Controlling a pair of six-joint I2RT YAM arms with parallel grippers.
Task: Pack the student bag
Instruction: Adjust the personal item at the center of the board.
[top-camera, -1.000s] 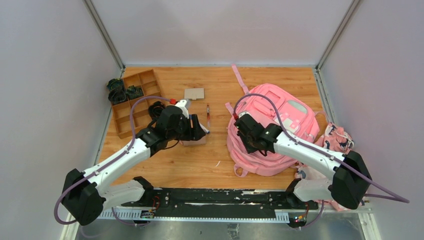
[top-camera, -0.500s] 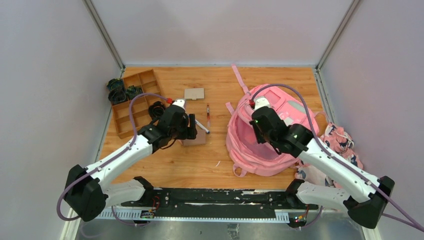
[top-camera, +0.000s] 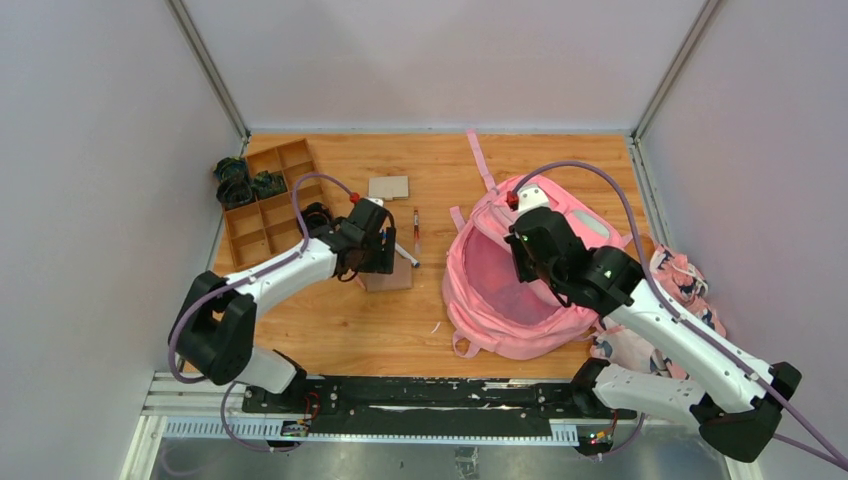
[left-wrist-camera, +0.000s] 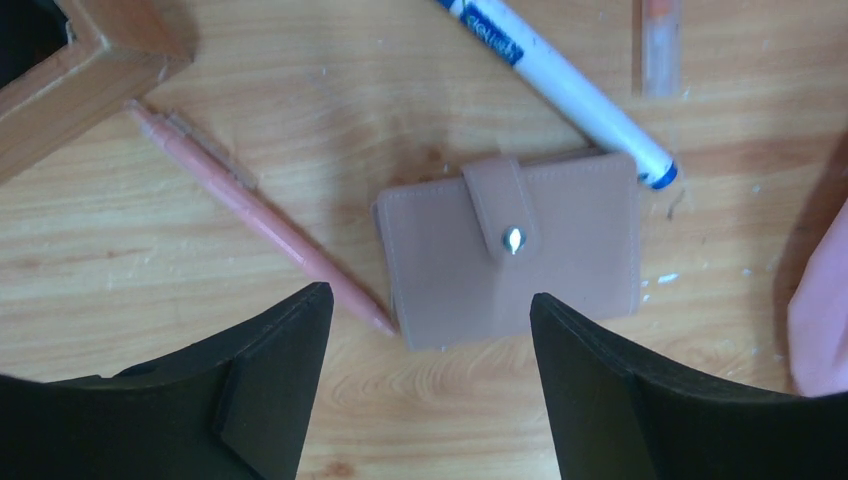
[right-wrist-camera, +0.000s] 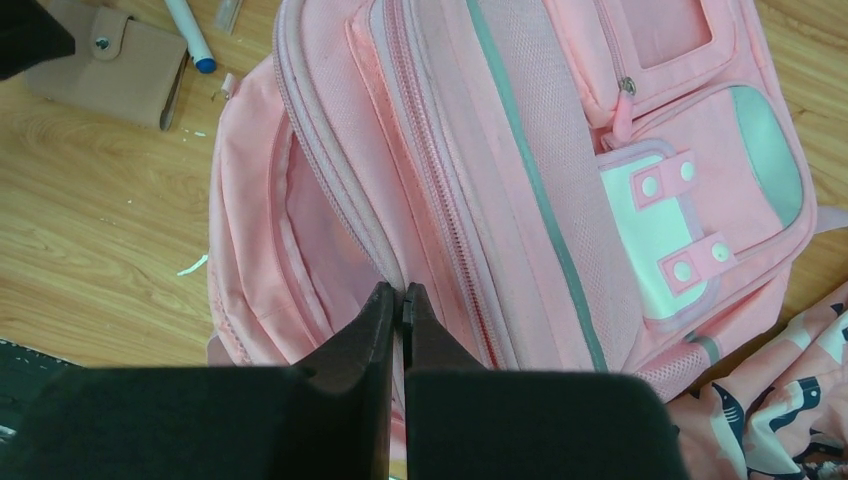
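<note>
Soft, light student bag (top-camera: 490, 300) likely sags unless held at its zipper rim, where right gripper (right-wrist-camera: 403, 292) pinches it; left gripper (left-wrist-camera: 428, 300) hovers spread over tan wallet (left-wrist-camera: 510, 245) left of bag.

— Where's the left arm (top-camera: 280, 280)?
— Reaching forward, left pincer (left-wrist-camera: 428, 308) facing down, jaws wide apart, gripping nothing.
— And the right arm (top-camera: 660, 322)?
— Stretched forward and inward, right pincer (right-wrist-camera: 403, 296) pointing down, jaws pinched on the student bag (right-wrist-camera: 520, 150) edge.
</note>
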